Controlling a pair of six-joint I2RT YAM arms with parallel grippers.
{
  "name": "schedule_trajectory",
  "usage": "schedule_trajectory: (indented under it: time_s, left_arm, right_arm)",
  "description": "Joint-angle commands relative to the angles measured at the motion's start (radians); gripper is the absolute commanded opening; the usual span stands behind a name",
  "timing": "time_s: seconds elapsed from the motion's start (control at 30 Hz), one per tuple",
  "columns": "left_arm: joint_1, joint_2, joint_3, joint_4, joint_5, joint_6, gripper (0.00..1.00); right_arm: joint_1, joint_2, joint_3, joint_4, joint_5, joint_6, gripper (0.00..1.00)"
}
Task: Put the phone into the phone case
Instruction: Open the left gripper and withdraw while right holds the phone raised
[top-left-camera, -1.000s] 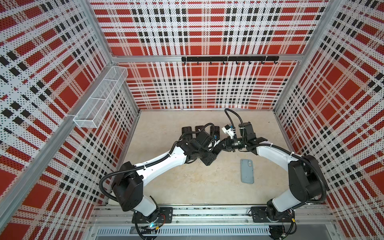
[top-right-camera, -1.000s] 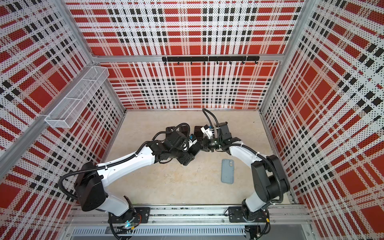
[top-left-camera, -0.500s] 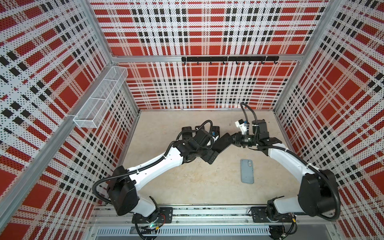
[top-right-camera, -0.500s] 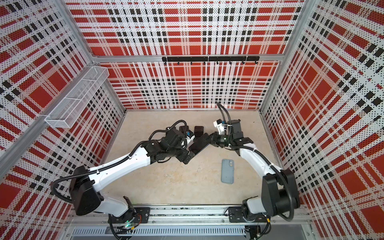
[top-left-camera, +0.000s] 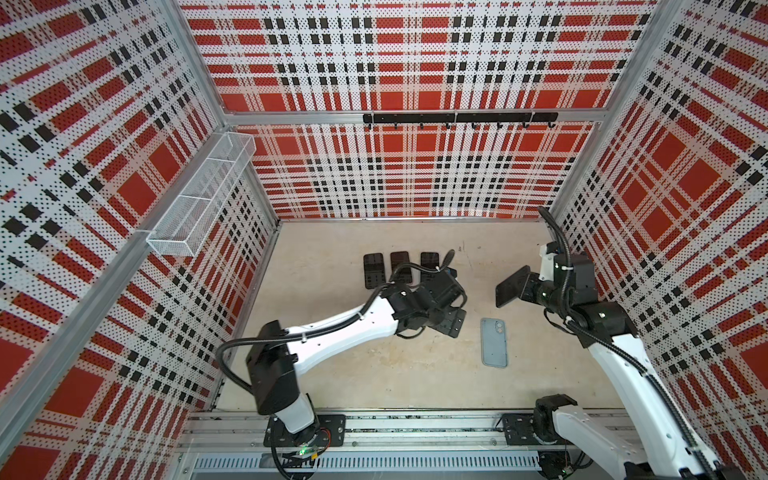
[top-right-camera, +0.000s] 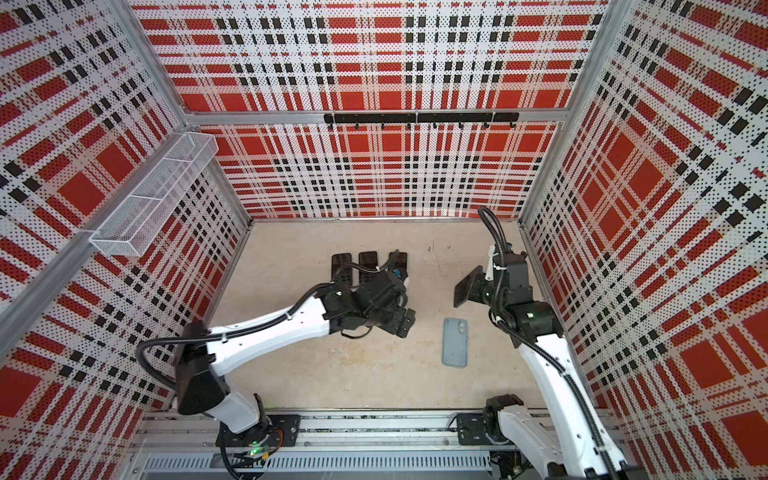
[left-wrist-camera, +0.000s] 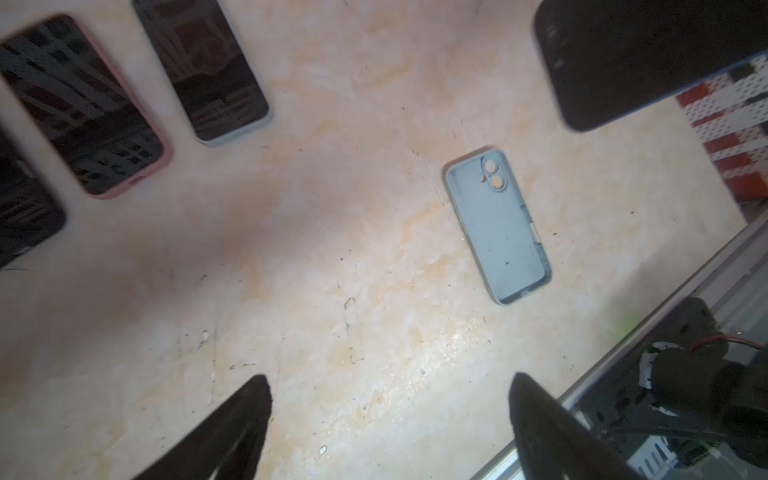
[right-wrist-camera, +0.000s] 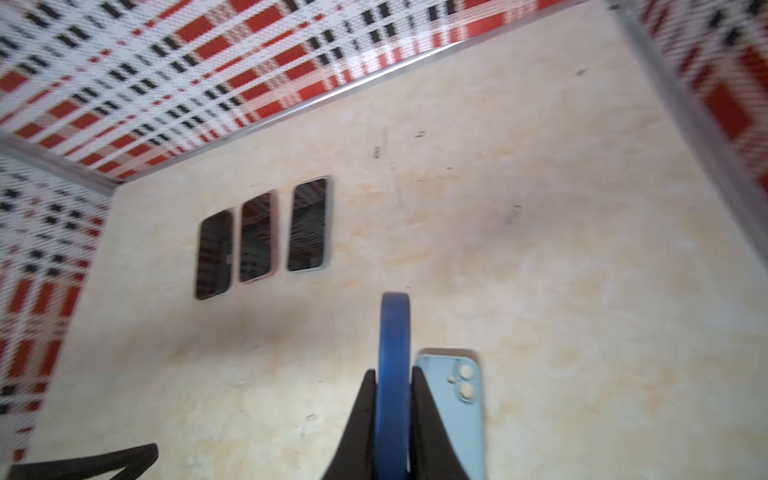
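phone (right-wrist-camera: 393, 353) in right jaws, case (top-left-camera: 493, 343) apart — flat

No text, brand or number could be read. Small print on the phone case (left-wrist-camera: 498, 232) was possibly lost to blur.

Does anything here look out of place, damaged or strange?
Nothing stands out. The phone case lies flat and empty on the table, only some dark specks inside it. The right gripper holds the phone clear of the table.
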Motion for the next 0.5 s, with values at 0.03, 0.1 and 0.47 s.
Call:
schedule_trajectory:
  time_s: [0.03, 0.1, 0.47]
  left_arm:
    - [-0.040, 0.188, 0.141, -0.035, 0.090, -0.073, 0.88]
    - [-0.053, 0.283, 0.213, -0.050, 0.112, -0.075, 0.87]
    - [-0.081, 0.621, 0.522, -0.146, 0.104, -0.055, 0.70]
  right_arm:
    - [0.000, -0.100, 0.053, -0.115, 0.266, -0.038, 0.00]
    - [-0.001, -0.145, 0.055, -0.143, 0.301, -0.038, 0.00]
    - [0.001, -0.224, 0.057, -0.196, 0.326, -0.036, 0.00]
